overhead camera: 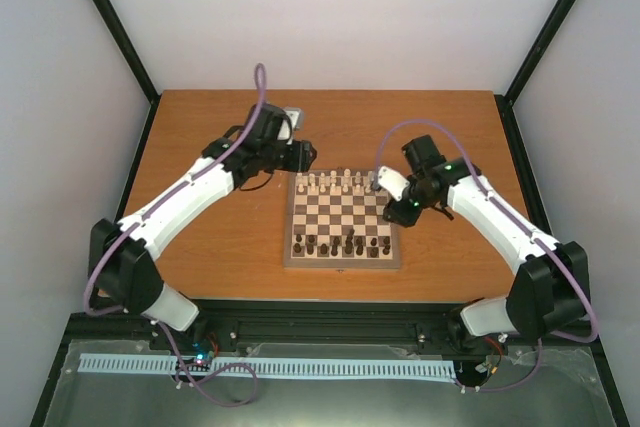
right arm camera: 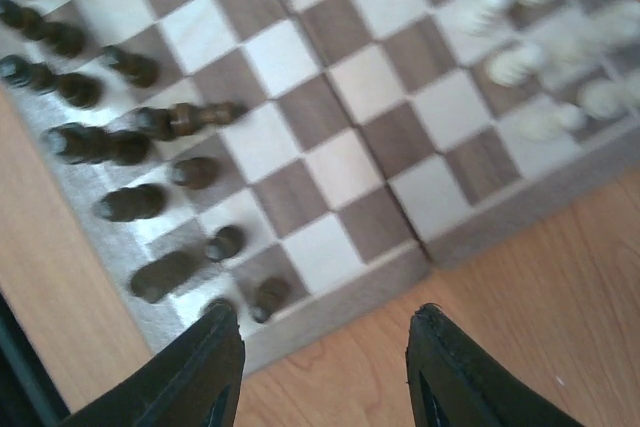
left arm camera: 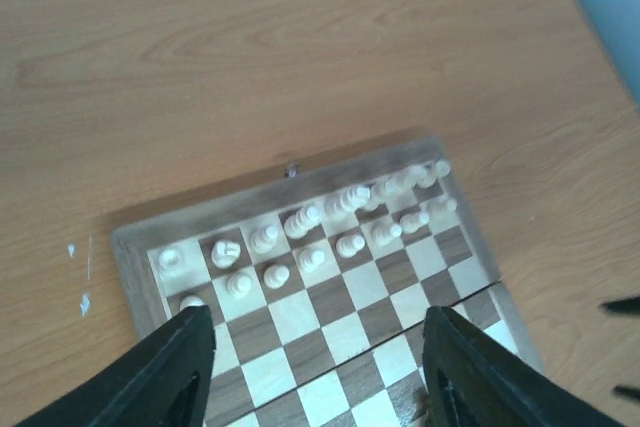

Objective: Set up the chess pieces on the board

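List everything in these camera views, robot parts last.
board: one, dark brown and cream checks, middle of table.
cream pieces: many, cream-white, board's far rows.
dark pieces: many, dark brown, board's near rows.
table: one, orange-brown wood, under everything.
cables: two, purple, looping along the arms.
left arm: one, white and black, by board's far left corner.
right arm: one, white and black, at board's right edge.
left fingers: two, black, open, empty.
right fingers: two, black, open, empty.

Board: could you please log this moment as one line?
board: white pieces far, dark pieces near; left jaws open; right jaws open
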{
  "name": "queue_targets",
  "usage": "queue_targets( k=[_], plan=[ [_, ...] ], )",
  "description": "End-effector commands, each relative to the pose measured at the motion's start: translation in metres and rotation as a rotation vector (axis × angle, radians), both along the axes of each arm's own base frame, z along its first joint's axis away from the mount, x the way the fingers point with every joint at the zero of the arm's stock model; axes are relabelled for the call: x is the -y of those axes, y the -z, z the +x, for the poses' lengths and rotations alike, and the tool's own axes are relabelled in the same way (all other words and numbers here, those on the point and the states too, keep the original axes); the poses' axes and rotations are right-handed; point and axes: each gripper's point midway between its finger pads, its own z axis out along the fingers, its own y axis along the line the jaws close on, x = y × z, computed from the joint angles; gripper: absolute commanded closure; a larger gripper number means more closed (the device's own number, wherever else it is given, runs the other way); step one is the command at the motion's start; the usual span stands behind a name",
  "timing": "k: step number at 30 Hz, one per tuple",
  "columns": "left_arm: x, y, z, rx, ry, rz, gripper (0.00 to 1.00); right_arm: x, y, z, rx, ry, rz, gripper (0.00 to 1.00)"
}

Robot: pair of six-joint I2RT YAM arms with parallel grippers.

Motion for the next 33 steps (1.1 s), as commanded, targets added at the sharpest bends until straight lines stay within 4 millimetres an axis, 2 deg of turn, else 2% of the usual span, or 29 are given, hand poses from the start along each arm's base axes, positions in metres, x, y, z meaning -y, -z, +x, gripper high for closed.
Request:
queue_targets(
  k=[1, 5, 9, 14, 22, 27, 33],
  plan=[
    [0.025, 0.017, -0.017, -0.061, 0.059, 0.194, 0.42, 0.019, -0.024, 0.033, 0.009, 0.166, 0.132, 0.55],
    [0.045, 0.053, -0.037, -0.172, 0.126, 0.331, 0.49, 0.046, -0.043, 0.053, 0.042, 0.304, 0.261, 0.54],
    [0.069, 0.078, -0.055, -0.262, 0.213, 0.399, 0.52, 0.067, -0.038, 0.063, 0.083, 0.381, 0.263, 0.54],
    [0.093, 0.105, -0.064, -0.353, 0.288, 0.521, 0.56, 0.080, -0.040, 0.064, 0.083, 0.420, 0.298, 0.53],
    [0.111, 0.137, -0.064, -0.438, 0.325, 0.599, 0.59, 0.078, -0.033, 0.059, 0.053, 0.398, 0.312, 0.53],
    [0.122, 0.152, -0.075, -0.484, 0.379, 0.599, 0.59, 0.077, -0.031, 0.057, 0.045, 0.387, 0.317, 0.53],
    [0.126, 0.169, -0.085, -0.526, 0.418, 0.637, 0.59, 0.076, -0.028, 0.056, 0.034, 0.380, 0.316, 0.53]
  ],
)
